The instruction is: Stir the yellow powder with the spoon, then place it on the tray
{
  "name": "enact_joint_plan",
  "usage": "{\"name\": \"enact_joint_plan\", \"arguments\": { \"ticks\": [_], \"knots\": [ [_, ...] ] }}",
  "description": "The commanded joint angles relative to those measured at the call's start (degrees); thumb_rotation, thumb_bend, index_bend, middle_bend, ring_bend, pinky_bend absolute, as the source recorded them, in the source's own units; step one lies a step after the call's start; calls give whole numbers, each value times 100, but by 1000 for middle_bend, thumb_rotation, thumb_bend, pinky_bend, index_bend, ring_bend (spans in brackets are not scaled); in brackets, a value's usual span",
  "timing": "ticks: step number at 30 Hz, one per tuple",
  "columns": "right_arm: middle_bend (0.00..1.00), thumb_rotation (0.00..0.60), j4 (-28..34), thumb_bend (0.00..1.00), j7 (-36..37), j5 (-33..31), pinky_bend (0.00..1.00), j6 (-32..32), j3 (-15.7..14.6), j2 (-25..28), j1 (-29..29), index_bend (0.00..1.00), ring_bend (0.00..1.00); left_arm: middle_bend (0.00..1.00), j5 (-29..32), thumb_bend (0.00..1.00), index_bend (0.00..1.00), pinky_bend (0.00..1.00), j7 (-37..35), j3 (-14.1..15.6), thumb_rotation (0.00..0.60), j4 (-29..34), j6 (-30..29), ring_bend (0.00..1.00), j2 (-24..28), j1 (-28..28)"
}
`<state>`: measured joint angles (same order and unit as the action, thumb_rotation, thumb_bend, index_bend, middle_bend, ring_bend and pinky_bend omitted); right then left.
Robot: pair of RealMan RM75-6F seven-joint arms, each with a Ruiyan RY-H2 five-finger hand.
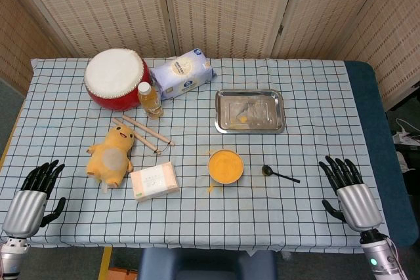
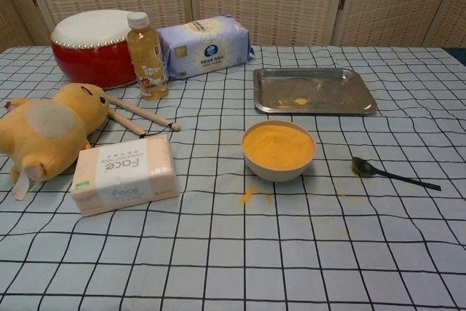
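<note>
A bowl [image 1: 226,165] [image 2: 278,151] of yellow powder stands near the table's middle. Just right of it a dark spoon [image 1: 279,174] [image 2: 393,172] lies flat on the checked cloth, bowl end toward the bowl. Behind them sits a steel tray [image 1: 249,111] [image 2: 313,90] with a bit of yellow powder in it. My left hand [image 1: 36,191] hangs above the table's near left corner, fingers spread and holding nothing. My right hand [image 1: 348,188] hangs at the near right, also spread and empty, well right of the spoon. Neither hand shows in the chest view.
A little powder is spilled on the cloth [image 2: 251,194] in front of the bowl. On the left are a tissue box [image 1: 154,181], a yellow plush toy [image 1: 111,155], two drumsticks [image 1: 146,132], a juice bottle [image 1: 149,100], a red drum [image 1: 117,78] and a tissue pack [image 1: 182,73].
</note>
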<state>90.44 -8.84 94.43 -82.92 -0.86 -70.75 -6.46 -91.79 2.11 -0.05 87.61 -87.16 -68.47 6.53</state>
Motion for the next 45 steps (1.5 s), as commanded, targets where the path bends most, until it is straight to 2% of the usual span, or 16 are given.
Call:
{"name": "enact_joint_plan", "arguments": {
  "ticks": [1,6,9,14,19,21,29,37,45],
  "knots": [
    [0,600,29,181,72,-75,0,255,-27,-97,-106,0,0,0,33,443,0,101,-84,-2,600,64,38,0,67,4],
    [0,600,312,185,-61,-362,0,806,132,-191,-422,10,0,0,-29,443,0,101,-192,25,600,111,59,0,132,22],
    [0,600,524,191,-695,-900,0,1309,387,-369,-703,121,0,0,-51,443,0,101,-281,79,600,175,169,0,207,53],
    [0,600,688,244,-1600,-1542,0,1705,649,-799,-1040,332,0,0,-102,443,0,101,-470,143,600,209,247,0,317,78],
    [0,600,644,247,-2089,-1842,0,1770,730,-1094,-1178,421,0,0,-80,444,0,102,-585,163,600,232,285,0,393,77],
    [0,600,476,253,-2412,-2206,0,1966,811,-1409,-1350,446,0,0,-108,443,0,102,-714,180,600,255,261,0,462,68],
    [0,600,-161,309,-2964,-2942,0,1971,912,-2030,-1590,470,0,0,-198,443,0,102,-925,251,600,234,339,0,555,106],
    [0,600,-695,323,-2872,-3355,0,2063,997,-2324,-1746,466,0,0,-204,444,0,102,-999,262,600,234,396,0,587,140],
    [0,600,-974,335,-2782,-3508,0,2123,1012,-2500,-1889,466,0,0,-211,444,0,102,-1076,268,600,192,402,0,602,150]
  ]
}}
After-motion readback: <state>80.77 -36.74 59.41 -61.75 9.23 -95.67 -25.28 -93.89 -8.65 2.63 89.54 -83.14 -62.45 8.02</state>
